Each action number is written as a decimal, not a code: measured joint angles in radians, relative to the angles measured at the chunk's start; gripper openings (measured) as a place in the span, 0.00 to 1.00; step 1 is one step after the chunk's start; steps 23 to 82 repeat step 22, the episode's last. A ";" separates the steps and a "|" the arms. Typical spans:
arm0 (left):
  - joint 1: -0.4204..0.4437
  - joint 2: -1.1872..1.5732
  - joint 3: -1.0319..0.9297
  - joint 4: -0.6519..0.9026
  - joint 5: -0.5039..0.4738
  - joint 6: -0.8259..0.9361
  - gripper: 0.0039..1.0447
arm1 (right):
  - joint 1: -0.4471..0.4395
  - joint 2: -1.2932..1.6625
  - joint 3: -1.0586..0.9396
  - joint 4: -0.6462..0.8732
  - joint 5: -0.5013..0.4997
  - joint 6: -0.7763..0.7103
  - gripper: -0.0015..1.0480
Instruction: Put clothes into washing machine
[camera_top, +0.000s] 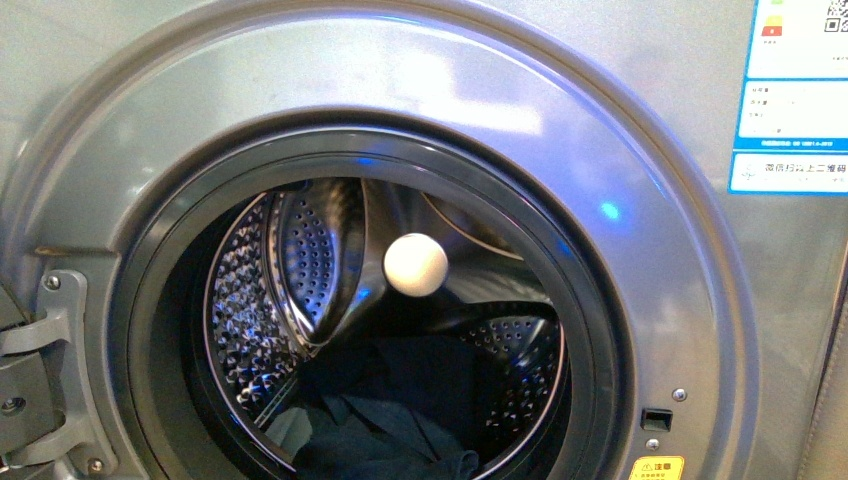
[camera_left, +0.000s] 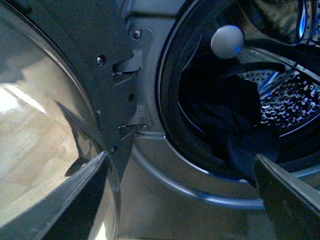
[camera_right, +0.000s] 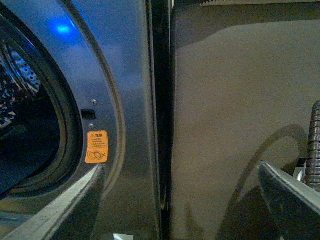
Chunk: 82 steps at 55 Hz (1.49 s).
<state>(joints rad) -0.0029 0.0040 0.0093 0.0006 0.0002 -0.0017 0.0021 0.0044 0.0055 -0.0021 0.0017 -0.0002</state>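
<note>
The silver-grey washing machine (camera_top: 660, 260) fills the front view with its round mouth open. Dark charcoal clothes (camera_top: 390, 420) lie at the bottom of the perforated steel drum (camera_top: 250, 310), below the white hub (camera_top: 415, 264). In the left wrist view the clothes (camera_left: 235, 125) lie in the drum and hang over the dark gasket (camera_left: 170, 100). My left gripper (camera_left: 185, 200) is open and empty, just outside the mouth's lower rim. My right gripper (camera_right: 182, 200) is open and empty, facing the machine's front edge (camera_right: 130, 125) by an orange sticker (camera_right: 96, 146). Neither arm shows in the front view.
The open door (camera_left: 45, 110) with its glass bowl and hinge (camera_left: 125, 65) stands beside the left gripper. A grey-brown panel (camera_right: 240, 100) stands next to the machine beyond a dark gap. Blue-white labels (camera_top: 790, 100) sit at the machine's upper right. A ribbed hose (camera_right: 313, 145) shows near the right gripper.
</note>
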 joint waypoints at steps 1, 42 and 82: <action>0.000 0.000 0.000 0.000 0.000 0.000 0.91 | 0.000 0.000 0.000 0.000 0.000 0.000 0.93; 0.000 0.000 0.000 0.000 0.000 0.000 0.94 | 0.000 0.000 0.000 0.000 0.000 0.000 0.93; 0.000 0.000 0.000 0.000 0.000 0.000 0.94 | 0.000 0.000 0.000 0.000 0.000 0.000 0.93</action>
